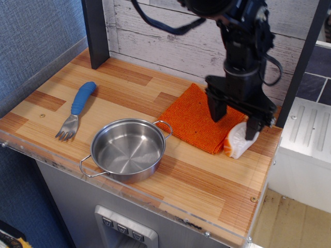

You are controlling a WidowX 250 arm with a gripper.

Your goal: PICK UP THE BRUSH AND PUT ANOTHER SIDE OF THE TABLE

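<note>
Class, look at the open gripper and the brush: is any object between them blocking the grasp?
Nothing visible does. The gripper hangs open directly over the brush, one finger over the orange cloth, which lies beside the brush, not over it.

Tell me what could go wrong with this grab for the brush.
The brush sits near the table's right edge, so a glancing finger might push it toward the rim. It also lies beside the cloth, which one finger of the open gripper is over and could snag. The gripper hides part of the brush, so alignment is hard to judge.
</note>
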